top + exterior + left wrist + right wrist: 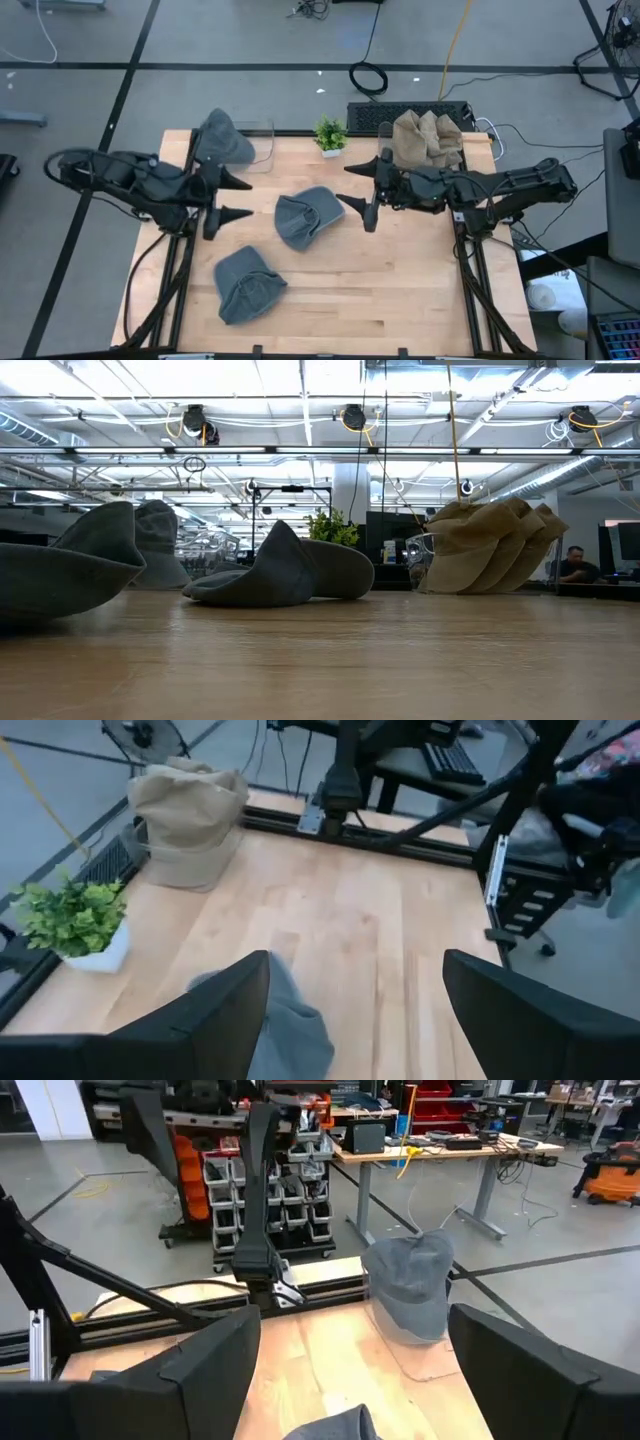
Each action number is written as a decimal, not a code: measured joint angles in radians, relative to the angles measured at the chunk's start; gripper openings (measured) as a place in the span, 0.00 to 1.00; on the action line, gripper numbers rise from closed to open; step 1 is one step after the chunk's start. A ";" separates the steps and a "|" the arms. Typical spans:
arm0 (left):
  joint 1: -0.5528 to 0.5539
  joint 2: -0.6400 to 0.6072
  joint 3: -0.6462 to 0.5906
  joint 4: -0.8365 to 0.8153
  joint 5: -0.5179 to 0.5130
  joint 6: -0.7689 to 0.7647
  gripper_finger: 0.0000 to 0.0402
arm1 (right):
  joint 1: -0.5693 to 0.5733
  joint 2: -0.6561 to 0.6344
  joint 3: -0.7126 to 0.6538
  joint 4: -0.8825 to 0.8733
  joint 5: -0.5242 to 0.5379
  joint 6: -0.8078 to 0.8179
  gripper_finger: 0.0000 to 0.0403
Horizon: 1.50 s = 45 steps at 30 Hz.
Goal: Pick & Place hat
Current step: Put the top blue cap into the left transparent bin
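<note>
Two loose grey hats lie on the wooden table: one in the middle (pixel 305 217) (pixel 285 570), one toward the near-left corner (pixel 247 284) (pixel 60 570). My left gripper (pixel 238 198) (pixel 355 1010) hovers open just left of the middle hat, whose edge (pixel 292 1025) shows between its fingers. My right gripper (pixel 352 186) (pixel 350 1360) hovers open just right of that hat (pixel 335 1426). Neither touches anything. A single grey hat (pixel 222 140) (pixel 410 1285) stands in a clear holder at the far-left edge. A stack of tan hats (pixel 426 138) (pixel 490 545) (pixel 185 820) stands at the far right.
A small potted plant (pixel 330 135) (pixel 65 915) stands at the far edge between the clear holder and the tan stack. Bare wood (pixel 380 280) spreads over the near right part of the table. A person (pixel 573 565) sits in the room beyond.
</note>
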 joint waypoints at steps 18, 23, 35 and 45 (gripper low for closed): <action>0.107 -0.186 -0.292 0.234 -0.332 0.006 0.77 | -0.049 0.000 0.000 0.004 0.004 -0.061 0.77; 0.131 -0.203 -0.292 0.214 -0.321 0.035 0.77 | -0.074 0.008 0.000 -0.005 0.003 0.153 0.77; 0.157 -0.215 -0.292 0.171 -0.146 -0.003 0.77 | -0.114 0.187 0.000 -0.160 -0.225 0.363 0.77; 0.157 -0.215 -0.292 0.086 -0.107 -0.051 0.77 | -0.061 0.312 0.001 -0.264 -0.290 0.045 0.77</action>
